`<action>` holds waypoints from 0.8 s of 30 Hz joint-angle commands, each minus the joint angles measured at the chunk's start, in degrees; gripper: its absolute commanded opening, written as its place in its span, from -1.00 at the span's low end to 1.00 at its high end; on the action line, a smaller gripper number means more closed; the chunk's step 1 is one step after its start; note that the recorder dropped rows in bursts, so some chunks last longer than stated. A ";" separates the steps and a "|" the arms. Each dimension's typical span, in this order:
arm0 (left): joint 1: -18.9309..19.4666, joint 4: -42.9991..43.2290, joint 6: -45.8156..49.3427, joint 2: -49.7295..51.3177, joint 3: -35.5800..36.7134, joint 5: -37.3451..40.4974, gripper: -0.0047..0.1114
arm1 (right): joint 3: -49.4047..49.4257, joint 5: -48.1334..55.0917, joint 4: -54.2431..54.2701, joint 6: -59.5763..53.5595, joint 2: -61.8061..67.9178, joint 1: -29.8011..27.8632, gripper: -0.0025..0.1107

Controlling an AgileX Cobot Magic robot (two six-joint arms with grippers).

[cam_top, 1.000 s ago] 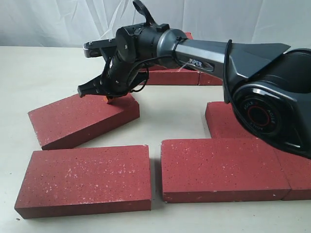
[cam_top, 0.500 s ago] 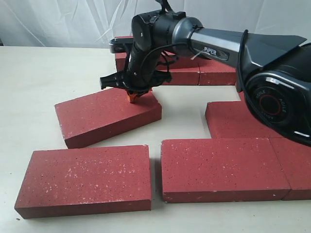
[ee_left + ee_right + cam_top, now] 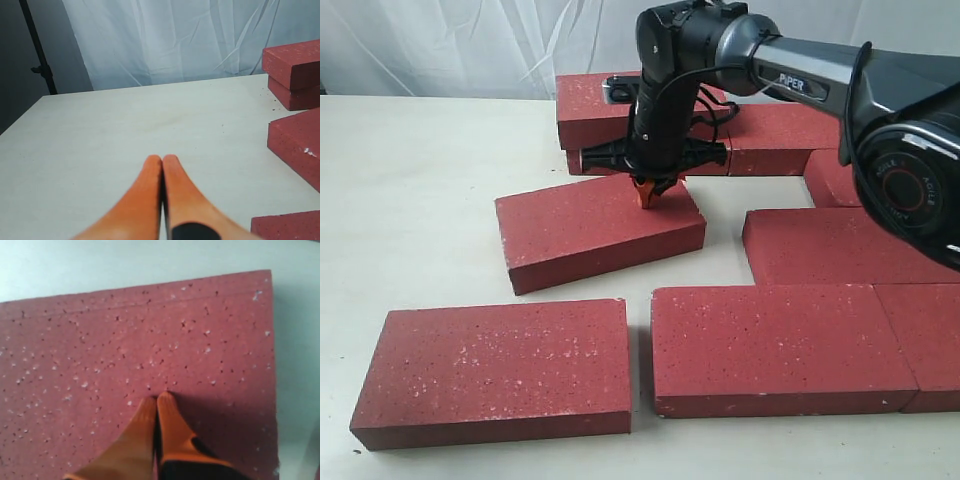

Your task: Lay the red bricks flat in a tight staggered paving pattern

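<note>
A loose red brick (image 3: 600, 228) lies flat and skewed in the middle of the table. My right gripper (image 3: 650, 196) is shut, its orange tips pressing down on that brick's top near its far right end; the right wrist view shows the tips (image 3: 159, 399) touching the speckled brick (image 3: 100, 340). Two bricks lie in the front row (image 3: 495, 368) (image 3: 780, 345), another at right (image 3: 820, 245), and several at the back (image 3: 610, 105). My left gripper (image 3: 162, 159) is shut and empty above bare table, with bricks (image 3: 295, 62) off to one side.
The pale tabletop (image 3: 410, 170) stretches to the left. A white curtain (image 3: 470, 40) hangs behind the table. A narrow gap separates the two front bricks. A black stand pole (image 3: 37, 50) rises beyond the table's edge in the left wrist view.
My right gripper has dragged the loose brick to the right across the table, closer to the brick at right and the back stack. The other bricks have not moved.
</note>
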 commanded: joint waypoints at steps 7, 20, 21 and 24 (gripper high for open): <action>-0.06 0.01 -0.29 -0.25 0.05 -0.39 -0.92 | 0.84 1.62 -3.36 0.73 0.67 -5.75 -0.97; -0.06 0.01 -0.29 -0.25 0.05 -0.39 -0.92 | 0.84 -0.24 -4.04 2.26 0.40 -8.07 -0.97; -0.06 0.01 -0.29 -0.25 0.05 -0.39 -0.92 | 0.84 -0.90 -4.04 2.26 0.40 -8.07 -0.97; -0.06 0.01 -0.29 -0.25 0.05 -0.39 -0.92 | 0.84 -3.40 -3.13 2.26 -0.37 -8.07 -0.97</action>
